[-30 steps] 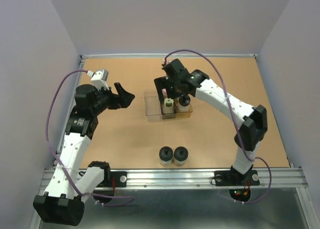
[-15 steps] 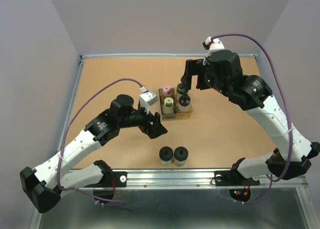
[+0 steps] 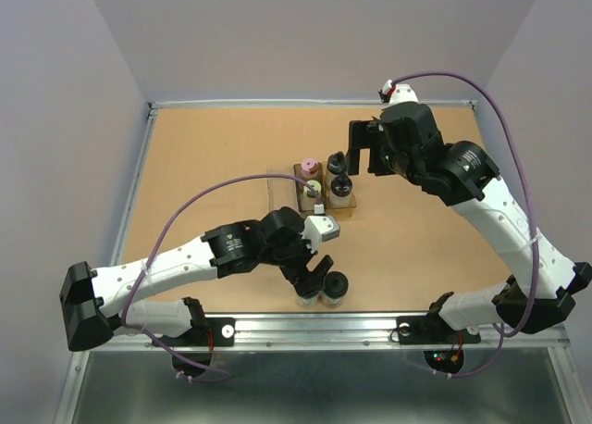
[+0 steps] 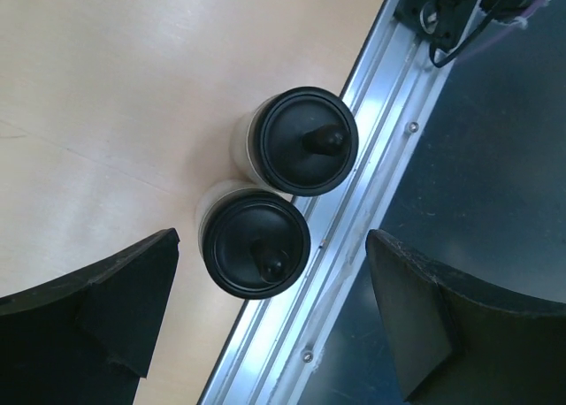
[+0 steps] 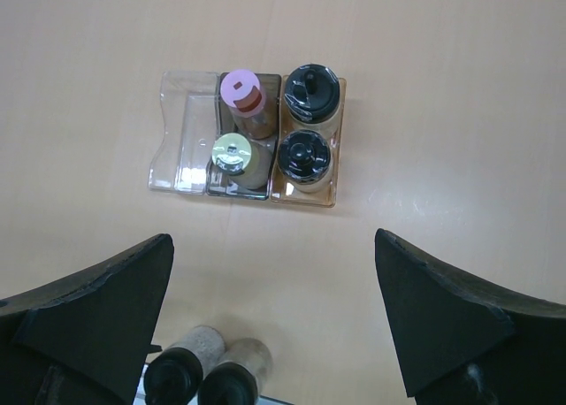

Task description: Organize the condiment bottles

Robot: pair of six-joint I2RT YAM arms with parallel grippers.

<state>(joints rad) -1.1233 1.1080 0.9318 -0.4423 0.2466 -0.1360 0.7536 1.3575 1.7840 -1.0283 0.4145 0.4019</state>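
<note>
Counting the condiment bottles, I find four of the six already standing in the rack near the middle of the tabletop. The pink-capped jar and, at its 6 o'clock, the yellow-green-capped jar share the middle compartment. Two black-capped jars fill the compartment at 3 o'clock. The compartment on the 9 o'clock side of the rack holds nothing. So I judge the task to be about two thirds done.

What is left is the loose black-capped pair. They stand upright and touch each other, at 6 o'clock from the rack, just beside the metal rail at the near edge. The left gripper hangs above them with its fingers spread wide on either side of one jar of the pair, and it does not touch the jar as far as I can see. The right gripper is high above the rack, its fingers spread too, carrying nothing.

Most likely these two jars must go into the free compartment, one after the other, and then the work is finished.
</note>
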